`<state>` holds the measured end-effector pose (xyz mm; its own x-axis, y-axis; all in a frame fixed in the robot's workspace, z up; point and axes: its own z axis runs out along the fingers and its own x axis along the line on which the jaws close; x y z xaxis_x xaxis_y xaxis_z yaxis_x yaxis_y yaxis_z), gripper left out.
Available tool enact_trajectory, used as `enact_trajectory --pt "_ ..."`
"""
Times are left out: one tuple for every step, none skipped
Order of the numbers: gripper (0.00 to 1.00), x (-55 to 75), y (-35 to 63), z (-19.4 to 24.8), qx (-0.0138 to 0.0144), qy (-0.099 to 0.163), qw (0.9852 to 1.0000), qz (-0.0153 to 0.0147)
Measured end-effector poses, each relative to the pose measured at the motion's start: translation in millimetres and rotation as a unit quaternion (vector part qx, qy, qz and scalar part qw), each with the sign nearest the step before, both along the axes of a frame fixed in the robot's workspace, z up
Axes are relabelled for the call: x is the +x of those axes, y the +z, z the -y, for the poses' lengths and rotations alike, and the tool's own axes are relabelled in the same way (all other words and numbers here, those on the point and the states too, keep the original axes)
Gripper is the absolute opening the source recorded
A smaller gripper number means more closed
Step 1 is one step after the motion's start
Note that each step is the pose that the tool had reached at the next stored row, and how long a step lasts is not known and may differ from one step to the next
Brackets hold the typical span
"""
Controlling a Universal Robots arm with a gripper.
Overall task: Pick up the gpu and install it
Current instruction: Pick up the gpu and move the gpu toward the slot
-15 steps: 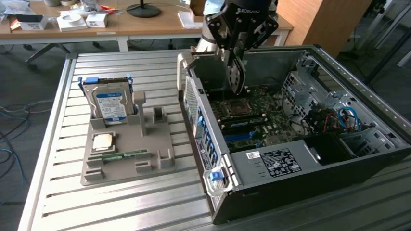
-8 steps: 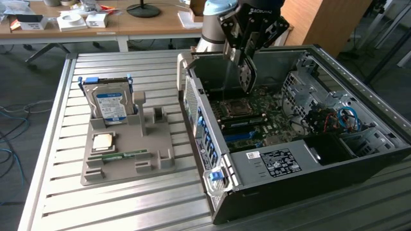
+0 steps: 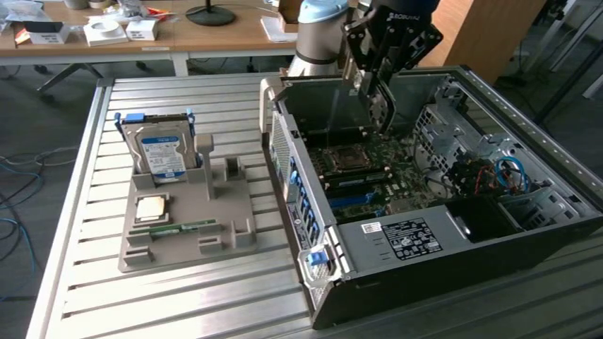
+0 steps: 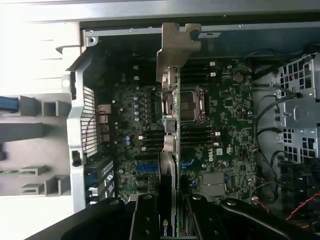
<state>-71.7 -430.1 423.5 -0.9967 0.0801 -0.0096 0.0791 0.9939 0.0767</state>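
Item 1: gpu (image 4: 170, 125). Thin, light, stiff board with a silver end bracket. Judged fragile: you should take it by its bare edges, never by its components.
Location: held edge-on over the motherboard (image 4: 225, 115) of the open case (image 3: 452, 272).
Hand (image 4: 170, 217): 2 fingers pinching the gpu.

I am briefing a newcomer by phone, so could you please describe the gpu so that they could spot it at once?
Find the open computer case on the exterior view's right of the slatted table. Above its motherboard the gripper holds the gpu. It is a thin dark card with a silver end bracket, unlike the labelled hard drive and green memory stick on the grey holder.
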Motion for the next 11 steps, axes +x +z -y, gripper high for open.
enact_trajectory --pt "0.26 3.7 0.0 0.0 0.0000 0.000 1.0000 0.0000" --pt "0.26 7.7 0.0 0.0 0.0000 0.000 1.0000 0.0000" --pt "0.26 11.4 0.0 0.0 0.0000 0.000 1.0000 0.0000" --pt "0.26 15.2 0.0 0.0 0.0000 0.000 1.0000 0.0000" --pt "0.26 19.2 0.0 0.0 0.0000 0.000 1.0000 0.0000" --pt "0.26 23.4 0.0 0.0 0.0000 0.000 1.0000 0.0000" --pt "0.26 27.1 0.0 0.0 0.0001 0.000 1.0000 0.0000" --pt "0.26 30.5 0.0 0.0 0.0000 0.000 1.0000 0.0000" --pt "0.26 33.6 0.0 0.0 0.0000 0.000 1.0000 0.0000" --pt "0.26 37.0 0.0 0.0 0.0001 0.000 1.0000 0.0000" --pt "0.26 40.4 0.0 0.0 0.0001 0.000 1.0000 0.0000"
